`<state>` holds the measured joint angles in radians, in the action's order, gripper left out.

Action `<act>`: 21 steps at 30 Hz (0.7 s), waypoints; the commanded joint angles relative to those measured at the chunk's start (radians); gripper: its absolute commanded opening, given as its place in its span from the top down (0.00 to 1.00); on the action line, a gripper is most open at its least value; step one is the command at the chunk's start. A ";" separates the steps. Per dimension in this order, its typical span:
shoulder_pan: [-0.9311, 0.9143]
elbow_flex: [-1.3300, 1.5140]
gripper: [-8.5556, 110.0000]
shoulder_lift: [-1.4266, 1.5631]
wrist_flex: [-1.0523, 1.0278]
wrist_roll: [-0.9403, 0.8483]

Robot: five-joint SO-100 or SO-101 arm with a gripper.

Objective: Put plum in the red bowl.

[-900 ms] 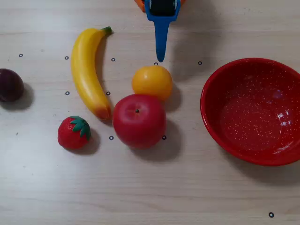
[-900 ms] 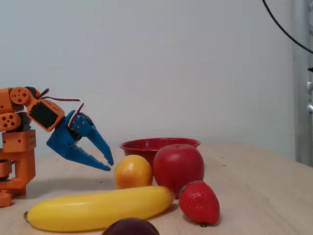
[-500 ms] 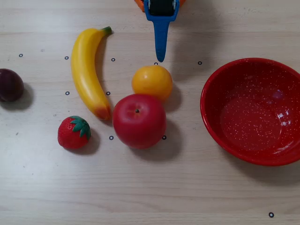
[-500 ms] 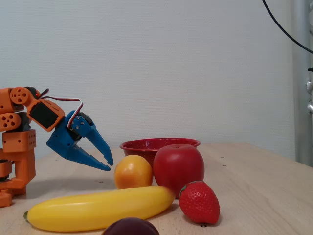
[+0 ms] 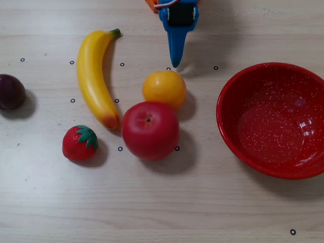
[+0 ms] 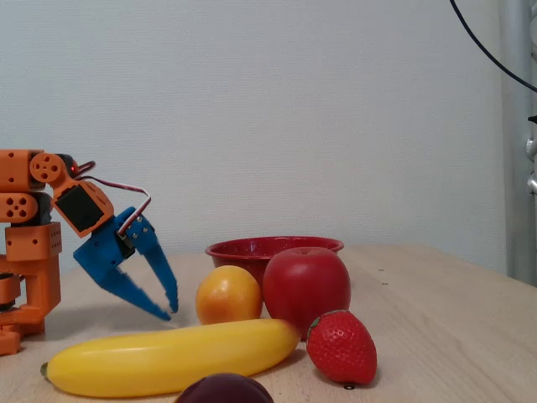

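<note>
Taking the orange (image 5: 164, 88) as landmark in the overhead view, the plum (image 5: 11, 91) lies far to its left at the picture's edge, well apart from everything, with the banana (image 5: 94, 76) and strawberry (image 5: 80, 143) between. The apple (image 5: 150, 130) touches the orange from below. The gripper (image 5: 175, 62) is low beside the orange, on the arm's side, empty; in the fixed view (image 6: 168, 311) its blue fingers stand slightly parted, holding nothing. The red bowl (image 5: 229, 131) sits well to the orange's right.

The risk, as I judge it: a sweep from beside the orange out to the plum has to cross the banana, and a low pass could knock it or roll the orange. The round, glossy plum may also squirt from the fingers, and it sits far out, perhaps near the arm's reach limit.

Hard to make out: the plum is cut by the left edge overhead and by the bottom edge in the fixed view (image 6: 225, 389), and overhead the arm runs off the top.
</note>
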<state>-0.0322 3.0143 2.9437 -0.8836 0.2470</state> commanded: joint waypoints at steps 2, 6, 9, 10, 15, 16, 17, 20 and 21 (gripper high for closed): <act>0.006 -0.230 0.93 -0.095 -0.081 0.029; 0.017 -0.426 0.93 -0.232 -0.210 0.029; 0.049 -0.560 0.93 -0.305 -0.311 0.032; 0.061 -0.603 0.93 -0.330 -0.347 0.040; 0.149 -0.828 0.93 -0.462 -0.476 0.092; 0.169 -0.876 0.93 -0.491 -0.495 0.110; 0.190 -0.920 0.93 -0.515 -0.514 0.123; 0.252 -1.049 0.93 -0.595 -0.552 0.167; 0.272 -1.094 0.93 -0.624 -0.561 0.181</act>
<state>0.1948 2.0555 2.3424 -1.4281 0.3881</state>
